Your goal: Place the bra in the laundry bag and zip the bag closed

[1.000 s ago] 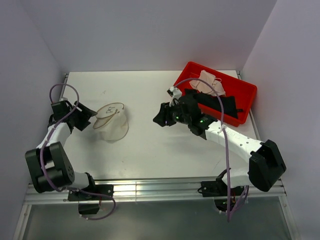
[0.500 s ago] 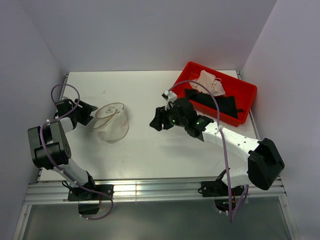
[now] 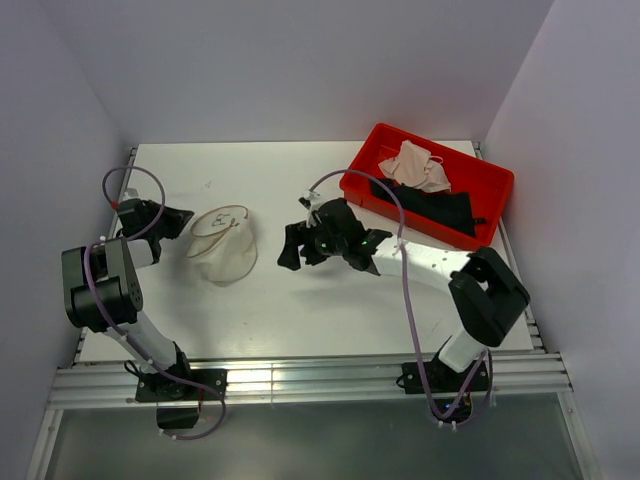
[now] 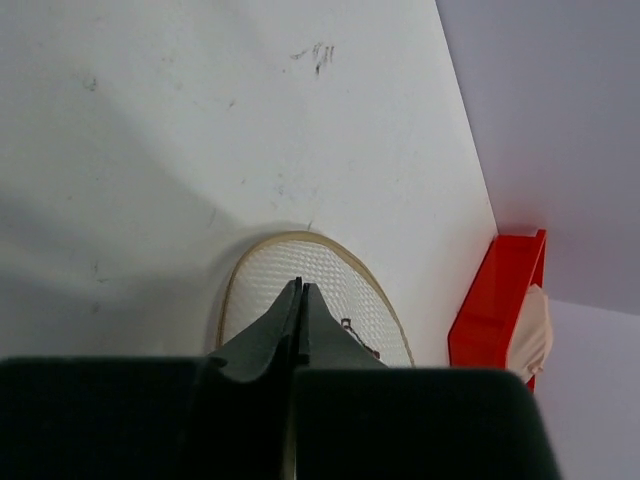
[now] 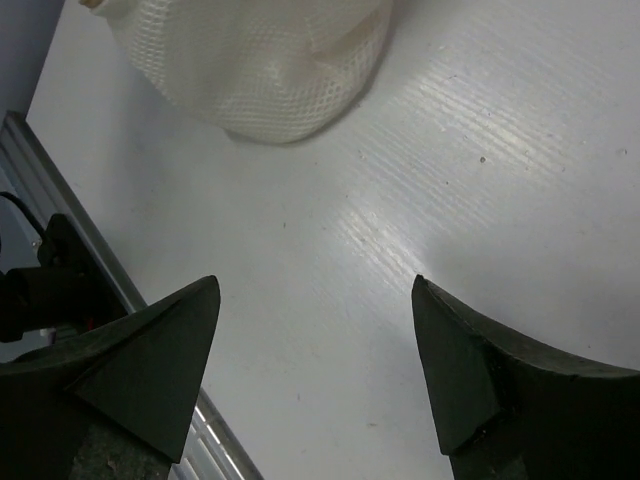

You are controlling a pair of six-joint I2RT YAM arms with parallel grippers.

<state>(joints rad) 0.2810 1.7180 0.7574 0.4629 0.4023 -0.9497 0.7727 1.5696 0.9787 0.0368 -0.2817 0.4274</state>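
Observation:
The laundry bag, a whitish mesh dome with a tan zipper rim, sits on the table left of centre. In the left wrist view the laundry bag lies just beyond my fingertips. My left gripper is shut beside the bag's left rim, and nothing shows between its jaws; the left gripper has its tips pressed together. The bra, pale pink, lies in the red tray. My right gripper stands open over bare table right of the bag. From the right wrist the right gripper is empty, with the laundry bag ahead.
A black garment also lies in the red tray, in front of the bra. The red tray shows at the far right of the left wrist view. Grey walls enclose the table on three sides. A metal rail runs along the near edge.
My left gripper has shut and its arm has moved slightly toward the far wall. My right arm has swung left from the tray toward the bag, and its jaws have opened wider.

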